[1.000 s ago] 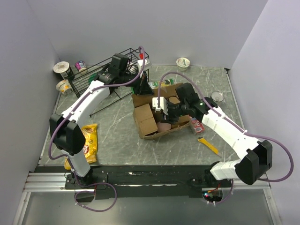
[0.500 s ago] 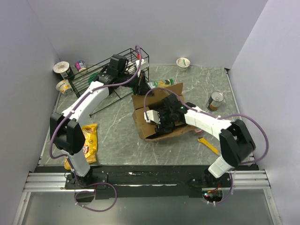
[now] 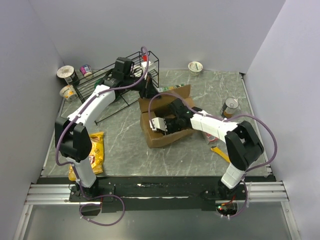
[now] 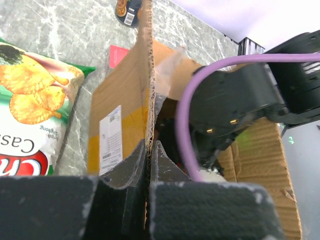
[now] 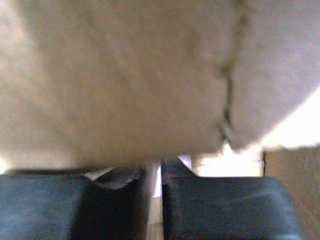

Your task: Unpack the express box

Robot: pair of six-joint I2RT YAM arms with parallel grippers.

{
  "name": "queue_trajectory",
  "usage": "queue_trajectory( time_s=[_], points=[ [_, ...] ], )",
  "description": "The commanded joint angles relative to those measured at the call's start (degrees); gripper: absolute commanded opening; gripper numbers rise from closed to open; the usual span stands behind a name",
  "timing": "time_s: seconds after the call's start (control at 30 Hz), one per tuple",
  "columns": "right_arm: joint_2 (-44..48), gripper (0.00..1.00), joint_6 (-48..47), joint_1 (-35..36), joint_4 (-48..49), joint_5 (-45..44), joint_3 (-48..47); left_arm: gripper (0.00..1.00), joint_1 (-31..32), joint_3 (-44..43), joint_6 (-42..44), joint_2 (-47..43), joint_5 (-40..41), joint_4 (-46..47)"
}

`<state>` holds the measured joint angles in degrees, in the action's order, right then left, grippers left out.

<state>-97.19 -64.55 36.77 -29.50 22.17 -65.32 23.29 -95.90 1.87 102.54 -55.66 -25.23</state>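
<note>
The express box [image 3: 161, 138], brown cardboard with its flaps up, stands mid-table. My left gripper [image 3: 148, 93] is at its back edge, shut on the upright rear flap. In the left wrist view the flap's corrugated edge [image 4: 148, 75] runs straight into my left gripper [image 4: 150, 146], with the white label [image 4: 110, 135] on its outer face. My right gripper [image 3: 161, 124] reaches down inside the box. In the right wrist view its fingers [image 5: 159, 172] stand almost together with a thin pale strip between them. A blurred tan surface [image 5: 125, 75] fills the rest, so the box contents are hidden.
A green chip bag [image 4: 30, 100] lies behind the box. A yellow chip bag [image 3: 95, 149] lies front left. A black wire rack [image 3: 117, 76] and cups [image 3: 65, 73] stand back left. A can [image 3: 231, 106], a red carton [image 3: 211, 135] and a yellow cutter [image 3: 222, 155] lie right.
My right arm swung left and down into the box, and its jaws went from open to nearly together. The left gripper kept its hold on the rear flap, drawing it slightly back.
</note>
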Motion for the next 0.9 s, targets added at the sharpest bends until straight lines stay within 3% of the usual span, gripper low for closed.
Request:
queue_trajectory(
  time_s=[0.0,0.17,0.37,0.67,0.77,0.83,0.87],
  points=[
    [9.2,0.05,3.7,-0.3,1.5,2.2,0.8,0.01,1.2,-3.6,-0.2,0.2,-2.0,0.2],
    [18.9,0.00,12.2,-0.6,0.6,9.6,-4.9,0.01,1.2,-3.7,0.2,0.2,-0.3,-0.7],
    [27.4,0.00,16.5,-2.0,-0.2,9.1,-9.7,0.01,1.2,-3.1,0.9,-0.5,1.2,-1.4],
    [30.6,0.00,23.7,-10.1,-5.5,9.1,-8.6,0.01,1.2,-4.8,0.5,-2.2,1.7,-1.0],
    [29.3,0.14,24.8,-7.7,-1.5,8.7,-4.1,0.01,1.2,-4.7,-0.6,-2.7,0.7,0.0],
    [28.3,0.35,24.6,-6.3,0.2,7.5,-2.7,0.01,1.3,-3.6,-1.2,-3.0,0.3,0.5],
    [27.7,0.39,24.0,-5.8,0.5,8.2,-1.6,0.01,1.3,-3.1,-1.4,-3.1,-0.1,1.0]
  ],
)
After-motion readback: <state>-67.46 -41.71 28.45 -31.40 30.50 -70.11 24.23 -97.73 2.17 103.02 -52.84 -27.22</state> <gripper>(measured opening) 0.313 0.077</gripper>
